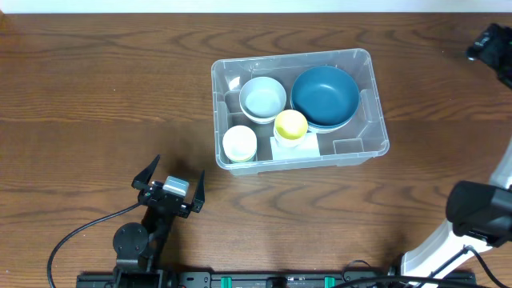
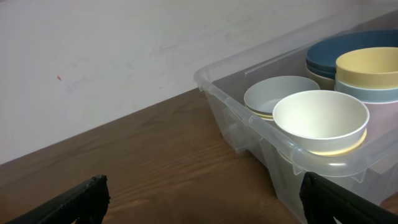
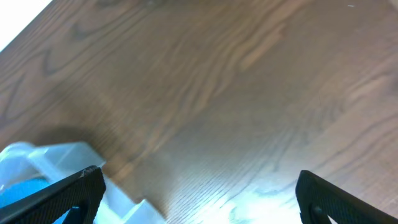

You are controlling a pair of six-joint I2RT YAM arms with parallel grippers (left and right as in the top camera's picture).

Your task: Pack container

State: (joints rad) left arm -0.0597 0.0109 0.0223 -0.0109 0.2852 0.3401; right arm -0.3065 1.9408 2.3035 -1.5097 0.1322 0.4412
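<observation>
A dark brown wooden desk [image 1: 96, 96] was seen from above. A large clear rectangular plastic container [image 1: 348, 144] with rounded corners and a rimmed edge sat on it, a little right of the middle and closer to the far edge than the near one.

Four stacks of round bowls sat inside the container, all upright, with these on top:
- A large dark blue bowl [image 1: 324, 96] filled the right part, toward the far wall.
- A pale blue-grey bowl [image 1: 262, 98] sat just beside it on the left.
- A small yellow bowl [image 1: 290, 124] sat in front of the gap between those two.
- A small cream-white bowl [image 1: 239, 142] occupied the near left corner.

A white label [image 1: 296, 146] showed on the container's near wall, under the yellow bowl.

The left hand [image 1: 178, 168] hovered over the desk near the near edge. It was left of the container, apart from it, and pointed toward it. Its black fingers were spread wide and held nothing. From its wrist camera, the cream-white bowl was closest, just behind the container's clear rim.

The right hand [image 3: 199, 199] was over the far right corner of the desk. Its fingers were likewise spread wide with nothing between them. Its wrist camera looked down on bare wood, with one corner of the container at the lower left of that view.
</observation>
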